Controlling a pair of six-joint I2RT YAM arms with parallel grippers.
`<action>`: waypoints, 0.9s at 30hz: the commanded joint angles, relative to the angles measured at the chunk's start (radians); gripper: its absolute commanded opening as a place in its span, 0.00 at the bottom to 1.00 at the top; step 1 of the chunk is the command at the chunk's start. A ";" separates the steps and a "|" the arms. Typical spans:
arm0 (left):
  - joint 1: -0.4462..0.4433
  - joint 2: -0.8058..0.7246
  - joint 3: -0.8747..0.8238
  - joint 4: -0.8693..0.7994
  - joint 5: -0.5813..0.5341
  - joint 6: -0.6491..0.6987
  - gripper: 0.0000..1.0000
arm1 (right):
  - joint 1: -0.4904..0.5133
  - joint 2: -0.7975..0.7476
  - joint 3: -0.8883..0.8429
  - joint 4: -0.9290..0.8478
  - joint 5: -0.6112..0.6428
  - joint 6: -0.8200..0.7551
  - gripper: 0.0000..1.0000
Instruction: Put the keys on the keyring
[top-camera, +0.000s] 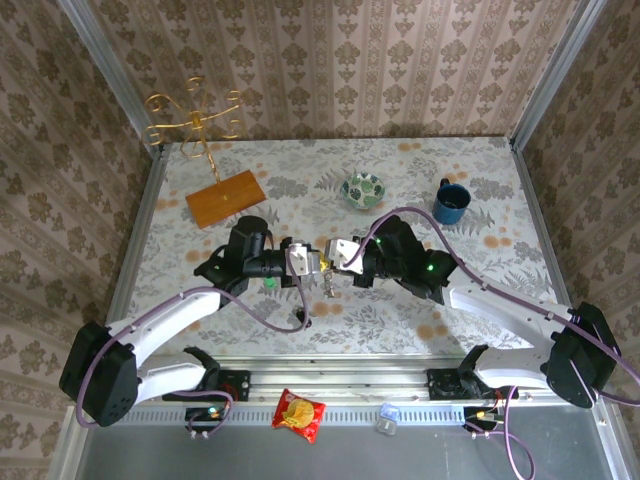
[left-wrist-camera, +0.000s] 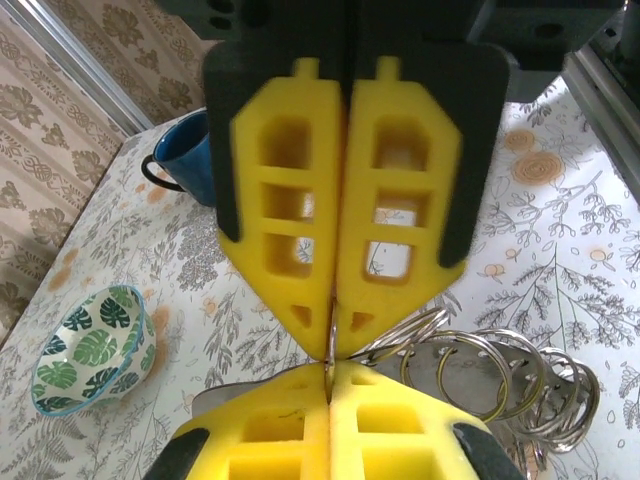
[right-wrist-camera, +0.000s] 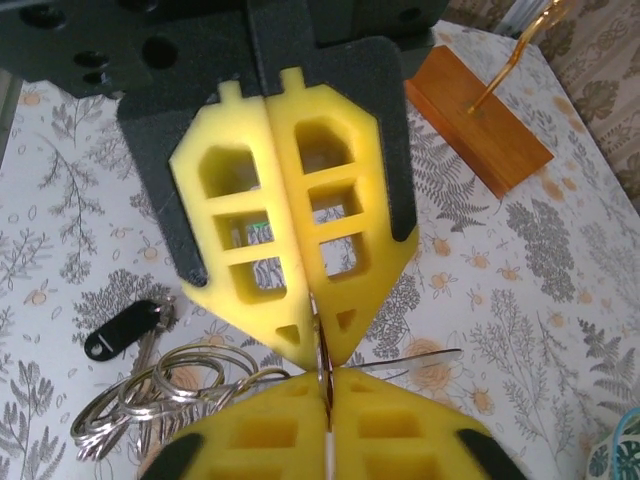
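Two black arms meet nose to nose over the middle of the floral-printed table (top-camera: 480, 290) in the top view. The left gripper (top-camera: 314, 262) and the right gripper (top-camera: 337, 257) nearly touch at their tips. The keyring (top-camera: 327, 284), a small bunch of thin silver wire rings, sits just below that meeting point, too small to read. At far left a gold wire stand with curled hooks (top-camera: 195, 118) rises from a wooden block (top-camera: 226, 198). A leaf-patterned bowl (top-camera: 363, 190) and a dark blue mug (top-camera: 450, 203) stand toward the far right, well apart from the grippers. A red snack packet (top-camera: 299, 414) lies on the near rail.

In the left wrist view, the left gripper's yellow foam pads (left-wrist-camera: 270, 430) are pressed together at the bottom, pinching one wire of the keyring. That wire runs edge-on, straight up into the tips of the facing right gripper, whose pads are opening around it. The other rings fan out at lower right, overlapping, partly behind the left finger.

In the right wrist view, the same wire is a thin vertical line between both pairs of tips. The bunch spreads at lower left, cut off by the facing left gripper. Beside it is the black-headed key (right-wrist-camera: 125, 331), its long axis slanting from lower left up to the right, holed end lower left. Its blade is lost among the rings. The bunch hangs above the cloth.
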 joint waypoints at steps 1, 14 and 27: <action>-0.016 -0.011 -0.020 0.137 0.043 -0.068 0.00 | -0.004 -0.036 -0.051 0.093 -0.049 0.038 0.21; -0.021 -0.004 -0.089 0.251 0.083 -0.138 0.00 | -0.055 -0.082 -0.153 0.198 -0.178 0.091 0.22; -0.028 0.002 -0.077 0.244 0.054 -0.139 0.15 | -0.055 -0.070 -0.108 0.124 -0.196 0.060 0.00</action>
